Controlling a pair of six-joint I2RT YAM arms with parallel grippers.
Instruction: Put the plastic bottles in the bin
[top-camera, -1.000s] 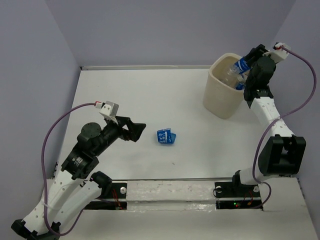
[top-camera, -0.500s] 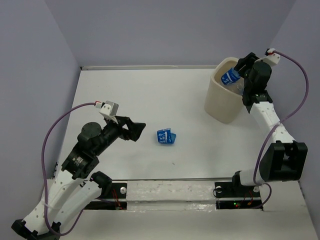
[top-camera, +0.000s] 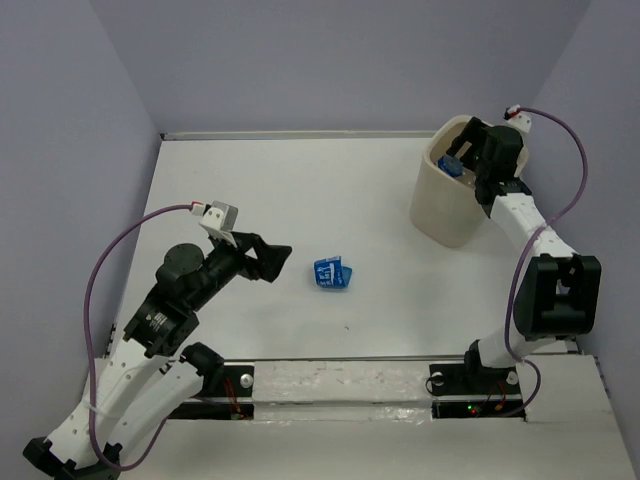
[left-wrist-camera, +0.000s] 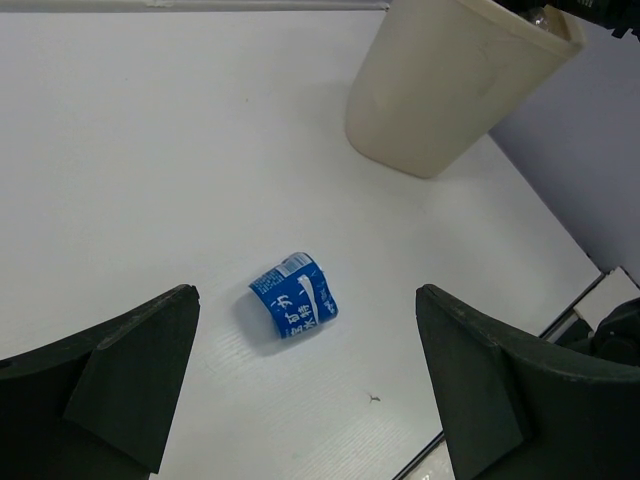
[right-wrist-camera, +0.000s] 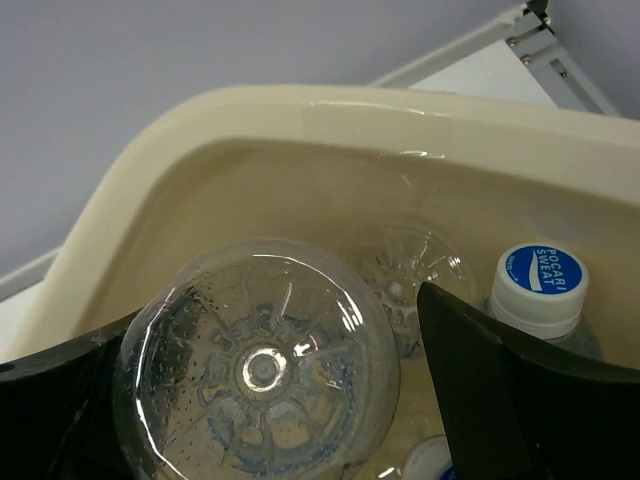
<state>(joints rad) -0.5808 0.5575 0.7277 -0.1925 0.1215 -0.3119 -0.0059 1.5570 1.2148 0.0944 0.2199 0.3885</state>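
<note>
A crumpled blue sleeve (top-camera: 331, 273) (left-wrist-camera: 295, 308) printed with white Japanese characters, seemingly a loose label, lies near the middle of the white table (top-camera: 300, 190). A small dark speck (top-camera: 347, 324) (left-wrist-camera: 374, 398) sits between it and the metal rail (top-camera: 340, 380) at the near edge. Pale lilac walls (top-camera: 300, 60) enclose three sides.

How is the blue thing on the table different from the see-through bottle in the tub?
The blue thing is squashed and blue with white print; the bottle is round and clear. The blue thing lies alone on the table; the bottle is in the tub beside a capped bottle. Both look plastic.
</note>
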